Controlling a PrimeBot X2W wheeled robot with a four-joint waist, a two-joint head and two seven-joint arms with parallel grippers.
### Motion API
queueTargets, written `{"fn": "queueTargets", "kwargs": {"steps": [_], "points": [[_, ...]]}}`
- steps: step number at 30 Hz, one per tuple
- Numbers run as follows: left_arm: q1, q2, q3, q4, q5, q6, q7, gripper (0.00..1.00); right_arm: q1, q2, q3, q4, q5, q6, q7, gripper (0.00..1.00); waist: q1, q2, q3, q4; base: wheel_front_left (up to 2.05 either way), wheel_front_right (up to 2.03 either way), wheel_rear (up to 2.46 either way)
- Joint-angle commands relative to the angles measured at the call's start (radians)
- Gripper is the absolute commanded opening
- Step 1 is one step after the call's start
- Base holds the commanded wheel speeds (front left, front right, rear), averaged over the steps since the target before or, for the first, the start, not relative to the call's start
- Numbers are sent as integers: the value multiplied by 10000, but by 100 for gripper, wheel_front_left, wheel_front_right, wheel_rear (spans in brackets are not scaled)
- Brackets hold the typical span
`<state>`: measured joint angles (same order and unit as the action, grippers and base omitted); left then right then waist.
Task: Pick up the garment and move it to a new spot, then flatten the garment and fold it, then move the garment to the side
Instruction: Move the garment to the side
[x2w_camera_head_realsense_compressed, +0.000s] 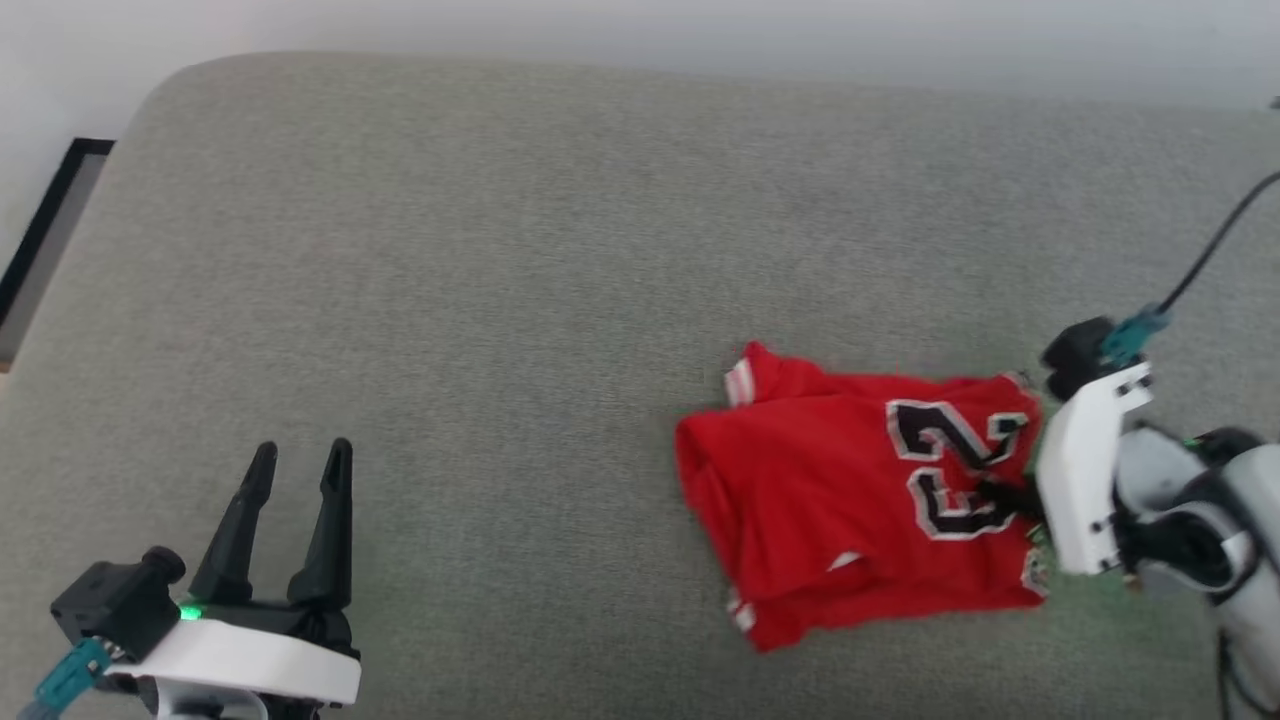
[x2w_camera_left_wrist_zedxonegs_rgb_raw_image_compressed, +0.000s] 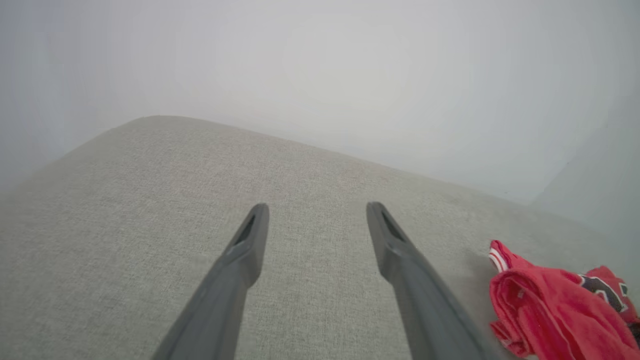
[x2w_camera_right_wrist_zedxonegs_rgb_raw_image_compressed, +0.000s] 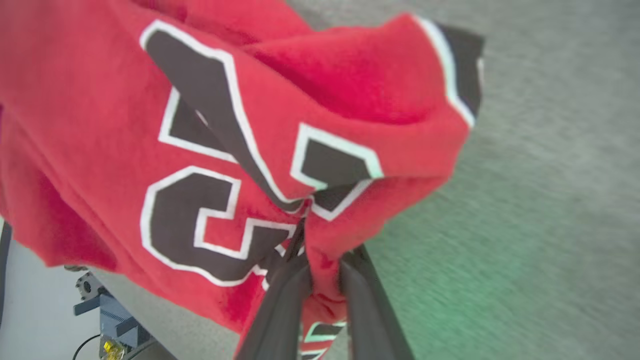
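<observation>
Two black, white-edged digits mark the crumpled red garment (x2w_camera_head_realsense_compressed: 830, 500).

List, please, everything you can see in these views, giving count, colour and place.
garment: one, red with a black 23 outlined in white, crumpled on the cushion's right part.
cushion: one, grey fabric, under the garment.
frame: one, black, far left of the head view, beside the cushion.
cable: one, black, upper right of the head view.
device: one, blue-grey, lower left of the right wrist view.
left gripper: one, dark fingers, open above bare cushion.
right gripper: one, dark fingers, shut on the garment near the number.
</observation>
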<state>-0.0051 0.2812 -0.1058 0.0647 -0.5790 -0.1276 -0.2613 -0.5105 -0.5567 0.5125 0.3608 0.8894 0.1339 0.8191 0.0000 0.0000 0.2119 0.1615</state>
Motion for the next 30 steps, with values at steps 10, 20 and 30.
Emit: {"fn": "queueTargets", "kwargs": {"steps": [10,20,30], "points": [[-838,270,-348,-360,172,-36,-48,100,-543,-1117,-898,-229,-500,-36,-556,0,0,0,300,-1148,0,0,0],[-1878,600,-1153,-509,261,-36,-49,100,-1266,-1643,-1723,91,-1136,-36,-1072,0,0,0,782,-2321,0,0,0],[-3066,870,-2303,-488,273,-35,-48,100,-2307,-2011,-2083,871,-2191,-36,-2010,0,0,0,1403,-3088,0,0,0]]}}
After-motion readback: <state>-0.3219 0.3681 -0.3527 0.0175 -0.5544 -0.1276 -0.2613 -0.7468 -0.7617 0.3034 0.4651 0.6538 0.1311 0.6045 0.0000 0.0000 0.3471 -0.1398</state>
